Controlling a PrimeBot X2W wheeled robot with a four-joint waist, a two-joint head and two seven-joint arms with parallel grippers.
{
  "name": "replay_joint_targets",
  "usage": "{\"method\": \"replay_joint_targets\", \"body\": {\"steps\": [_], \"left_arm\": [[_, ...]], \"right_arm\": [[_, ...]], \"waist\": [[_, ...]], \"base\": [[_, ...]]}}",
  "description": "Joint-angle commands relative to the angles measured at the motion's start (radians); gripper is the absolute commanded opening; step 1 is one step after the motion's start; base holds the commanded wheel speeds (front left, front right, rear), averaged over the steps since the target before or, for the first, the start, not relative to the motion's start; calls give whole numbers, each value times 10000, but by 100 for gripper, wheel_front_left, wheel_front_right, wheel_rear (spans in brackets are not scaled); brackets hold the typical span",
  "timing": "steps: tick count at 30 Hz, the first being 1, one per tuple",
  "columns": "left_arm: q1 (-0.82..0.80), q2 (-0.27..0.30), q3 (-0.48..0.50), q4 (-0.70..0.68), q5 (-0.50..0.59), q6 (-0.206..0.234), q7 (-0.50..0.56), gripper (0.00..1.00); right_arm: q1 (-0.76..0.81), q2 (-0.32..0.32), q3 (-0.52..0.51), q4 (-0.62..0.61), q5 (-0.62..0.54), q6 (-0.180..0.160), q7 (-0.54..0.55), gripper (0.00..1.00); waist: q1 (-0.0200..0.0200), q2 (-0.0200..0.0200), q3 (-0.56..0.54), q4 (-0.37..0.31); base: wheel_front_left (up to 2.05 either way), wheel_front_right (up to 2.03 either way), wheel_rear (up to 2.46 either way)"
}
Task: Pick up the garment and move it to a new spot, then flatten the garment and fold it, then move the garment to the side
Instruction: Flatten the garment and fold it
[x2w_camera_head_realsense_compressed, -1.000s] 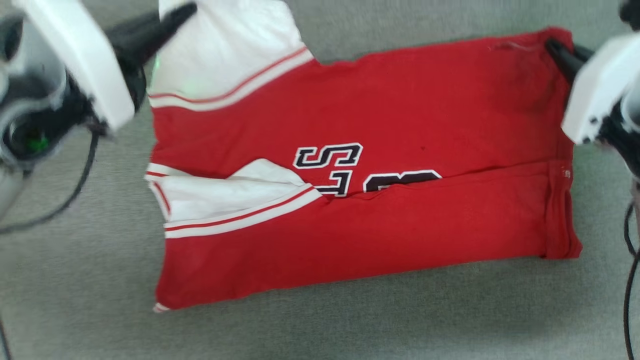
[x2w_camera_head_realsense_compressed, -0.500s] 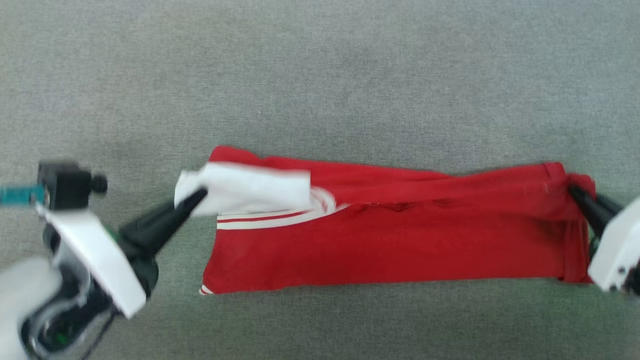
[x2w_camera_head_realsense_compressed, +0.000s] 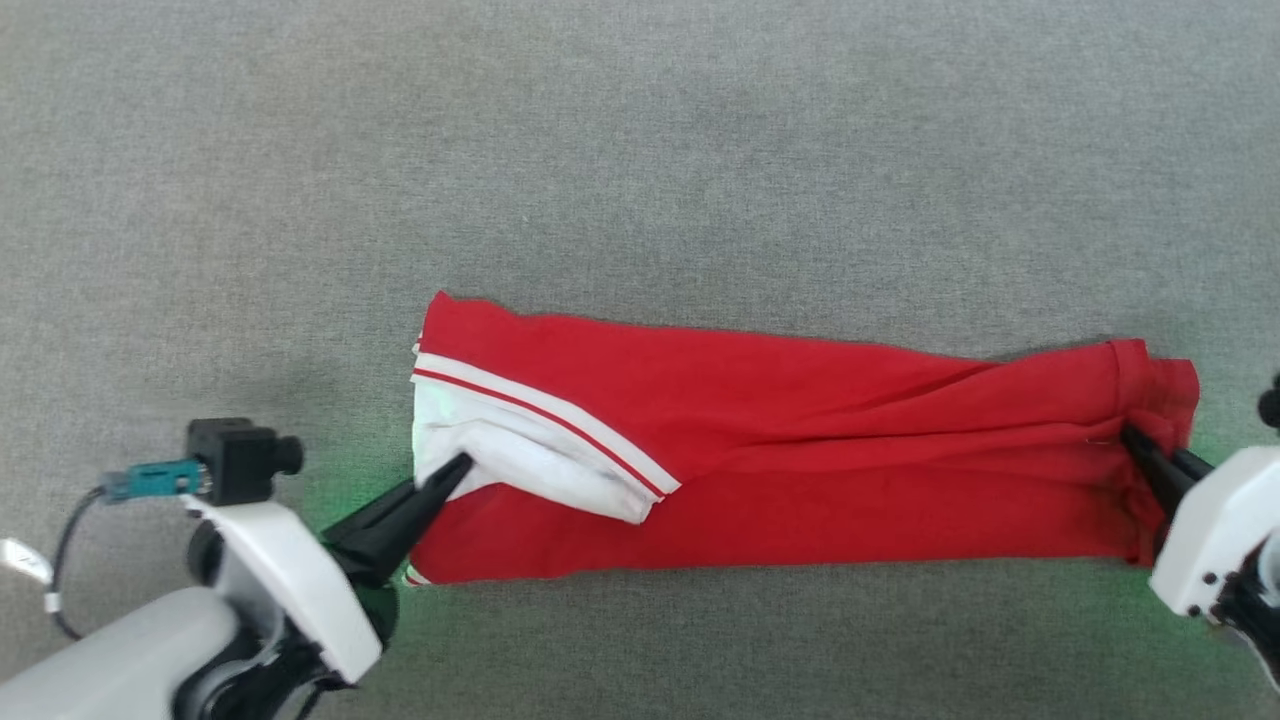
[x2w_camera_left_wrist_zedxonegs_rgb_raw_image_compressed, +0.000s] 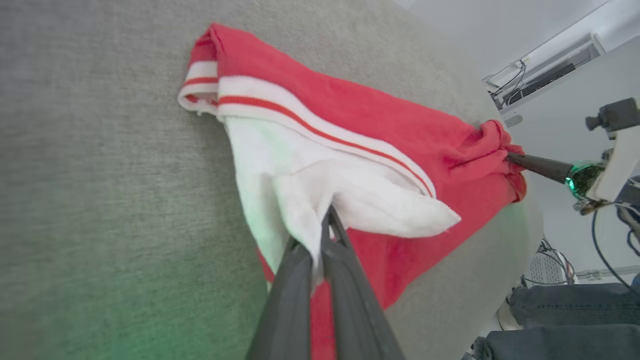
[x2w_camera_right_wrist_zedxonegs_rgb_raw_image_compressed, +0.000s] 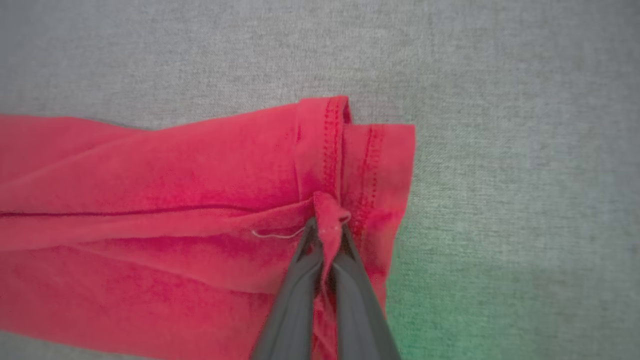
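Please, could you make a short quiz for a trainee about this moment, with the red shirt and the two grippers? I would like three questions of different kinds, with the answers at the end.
1. True or false: the right gripper hovers with open jaws above the garment.
2. What colour is the cloth between the jaws of the left gripper? A) red B) white C) black
3. Fill in: the garment lies as a long band on a ____ cloth surface.
Key: 1 false, its jaws are shut on the garment. 2 B. 3 grey.
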Motion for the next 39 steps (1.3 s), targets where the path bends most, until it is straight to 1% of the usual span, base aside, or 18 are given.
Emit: {"method": "replay_joint_targets", "body": {"steps": [1, 4, 5, 6, 7, 8, 9, 11, 12, 13, 16, 19, 22, 24, 27, 29, 33, 39], "left_arm": [[-104, -131, -5, 162, 22, -15, -53, 0], [-241, -412, -184, 745, 365, -14, -14, 0], [-272, -500, -201, 884, 426, -15, -26, 0], [-283, -563, -215, 978, 479, -14, -40, 0], [-295, -612, -151, 1021, 526, -16, -68, 0], [-251, -658, -12, 1048, 488, -14, -99, 2], [-150, -693, 93, 1078, 450, -16, -118, 24], [39, -715, 268, 1161, 632, -14, -141, 75], [158, -808, 454, 1168, 638, -14, -153, 92], [262, -910, 711, 1141, 697, -14, -158, 100], [842, -1316, 1915, 950, 845, -16, -162, 100], [1437, -1760, 2987, 1100, 1673, -14, -158, 100], [2040, -2515, 4092, 1192, 2575, -16, -160, 100], [2240, -2700, 4427, 1207, 2920, -16, -158, 100], [2737, -3279, 5480, 1344, 4388, -2, -161, 100], [3041, -3829, 6252, 1272, 5244, -3, -160, 100], [3551, -4547, 7692, 1035, 7200, -4, -162, 100], [4084, -5595, 9239, 795, 10200, -2, -162, 100]], "right_arm": [[-138, 37, 77, 149, 18, -8, -83, 0], [-311, 48, 271, 513, 35, -8, -242, 0], [-338, 42, 318, 592, 70, -8, -272, 8], [-358, 20, 336, 645, 105, -8, -323, 38], [-388, 14, 291, 658, 122, -8, -391, 74], [-395, 21, 222, 673, 147, -8, -441, 100], [-367, 42, 149, 675, 227, -8, -452, 100], [-270, 42, -53, 613, 341, -8, -472, 100], [-203, 23, -188, 602, 383, -8, -459, 100], [-151, -1, -326, 585, 419, -8, -424, 100], [-9, -61, -755, 618, 489, -8, -277, 100], [38, -29, -1034, 891, 560, -8, 45, 100], [-49, 18, -1301, 1365, 565, -10, 264, 100], [-88, 45, -1398, 1519, 572, -10, 321, 100], [-122, 89, -1518, 1905, 567, -18, 586, 100], [-123, 106, -1539, 2089, 499, -16, 706, 100], [-83, 153, -1536, 2421, 442, -8, 862, 100], [-21, 208, -1640, 2984, 305, -8, 1237, 100]], "waist": [[0, 0, 10, -12], [0, 0, 21, -49], [0, 0, 14, -66], [0, 0, 1, -80], [0, 0, -13, -89], [0, 0, -34, -95], [0, 0, -79, -92], [0, 0, -150, -62], [0, 0, -183, -18], [0, 0, -205, 35], [0, 0, -201, 280], [0, 0, -190, 571], [0, 0, -225, 879], [0, 0, -246, 977], [0, 0, -301, 1251], [0, 0, -328, 1416], [0, 0, -385, 1675], [0, 0, -410, 1908]], "base": [[0, 0, 0], [0, 0, 0], [0, 0, 0], [0, 0, 0], [0, 0, 0], [0, 0, 0], [0, 0, 0], [0, 0, 0], [0, 0, 0], [0, 0, 0], [0, 0, 0], [0, 0, 0], [0, 0, 0], [0, 0, 0], [0, 0, 0], [0, 0, 0], [0, 0, 0], [0, 0, 0]]}}
